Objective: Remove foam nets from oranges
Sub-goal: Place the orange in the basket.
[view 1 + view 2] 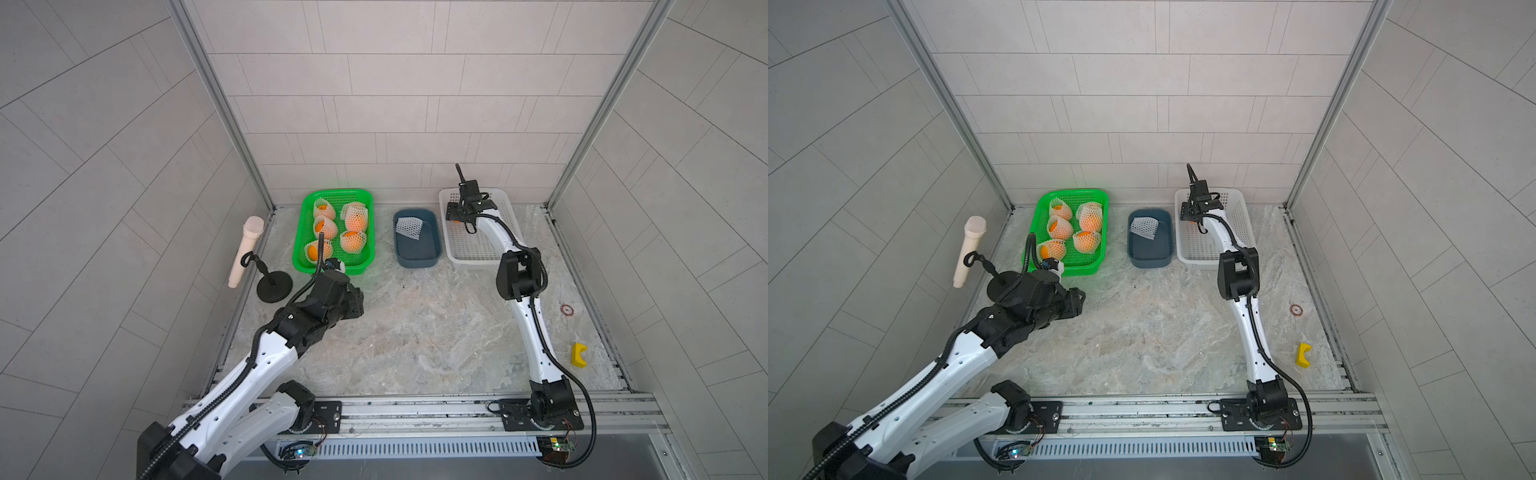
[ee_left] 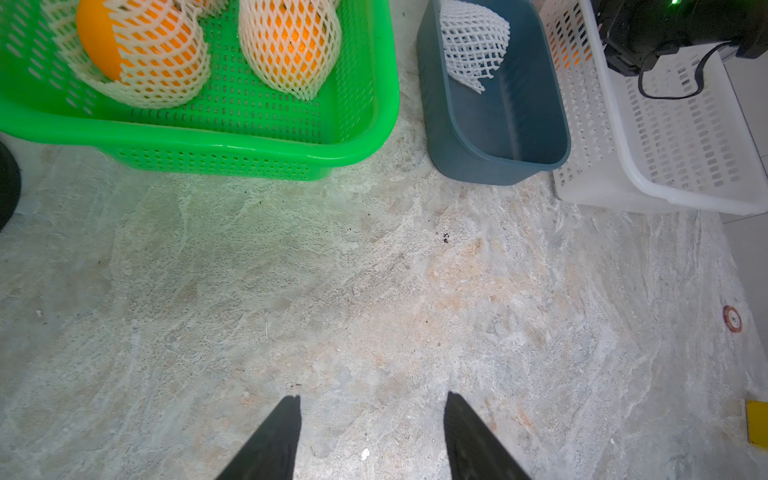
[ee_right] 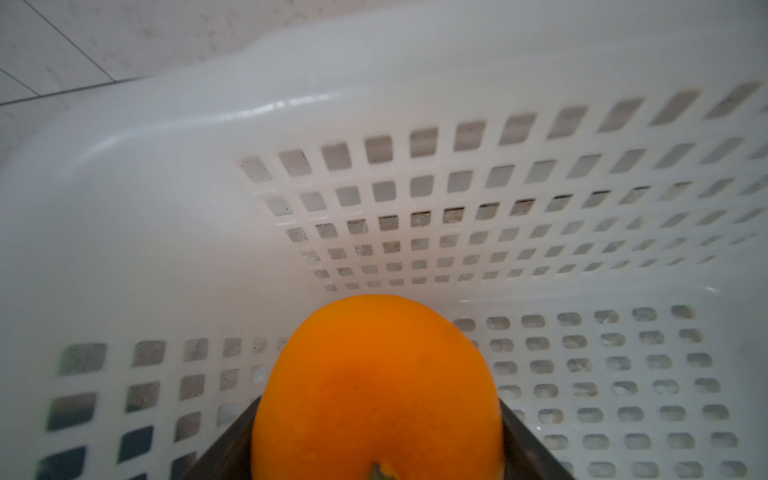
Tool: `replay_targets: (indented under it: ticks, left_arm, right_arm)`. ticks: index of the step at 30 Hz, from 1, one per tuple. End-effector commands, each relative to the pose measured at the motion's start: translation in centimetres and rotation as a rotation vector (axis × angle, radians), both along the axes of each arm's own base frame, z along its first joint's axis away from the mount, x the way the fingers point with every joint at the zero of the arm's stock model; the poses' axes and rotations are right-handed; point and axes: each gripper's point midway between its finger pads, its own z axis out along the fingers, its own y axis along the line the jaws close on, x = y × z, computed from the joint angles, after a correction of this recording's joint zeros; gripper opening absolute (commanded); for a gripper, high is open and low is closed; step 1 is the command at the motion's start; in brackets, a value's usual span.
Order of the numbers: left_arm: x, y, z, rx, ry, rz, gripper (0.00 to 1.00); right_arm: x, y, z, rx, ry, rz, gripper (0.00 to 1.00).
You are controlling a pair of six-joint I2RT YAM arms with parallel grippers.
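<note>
**White shells, black joints**

Both arms look alike to me. The left arm (image 1: 270,357) and right arm (image 1: 534,332) have white shell links, black joint housings and a black corrugated cable (image 1: 588,407) outside. Each has a screwed black base plate (image 1: 515,415) and a small lit circuit board (image 1: 561,446). The left tool (image 2: 372,397) has flat, black, tapering fingers (image 2: 274,440).

Green basket (image 1: 338,192) holds five oranges (image 1: 353,239), each sleeved in a foam net (image 1: 325,212). Adjacent blue tub (image 1: 417,262) contains one loose net (image 1: 409,228). Right gripper (image 1: 458,214) sits in the white basket (image 1: 471,249), far corner, one orange (image 1: 456,222) held between its fingers. Left arm (image 1: 266,357) extends over the table (image 1: 436,332).
</note>
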Motion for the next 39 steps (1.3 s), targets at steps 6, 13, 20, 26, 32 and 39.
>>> replay_targets:
  ticks: [6, 13, 20, 26, 32, 39]
  left_arm:
    - [-0.6, 0.1, -0.2, -0.012, 0.012, 0.010, 0.60]
    - [-0.9, 0.2, 0.1, -0.025, 0.004, 0.013, 0.60]
    - [-1.1, 0.2, 0.3, -0.038, -0.005, 0.014, 0.60]
    - [-1.2, 0.1, 0.8, -0.052, -0.014, 0.013, 0.60]
    - [-1.2, 0.0, 0.9, -0.054, -0.019, 0.009, 0.61]
    - [-1.2, -0.1, 0.9, -0.051, -0.018, 0.006, 0.61]
  right_arm:
    - [0.6, -0.2, 0.4, 0.109, -0.017, -0.009, 0.83]
    - [0.3, -0.2, 2.1, 0.128, -0.021, 0.011, 0.88]
    - [-1.2, -1.0, 4.1, 0.122, 0.014, 0.021, 0.89]
    - [-3.1, -1.8, 4.5, 0.076, 0.061, 0.016, 0.89]
    - [-4.9, -3.1, 5.1, 0.009, 0.081, -0.003, 0.88]
    - [-7.5, -4.4, 5.0, -0.060, 0.133, -0.025, 0.86]
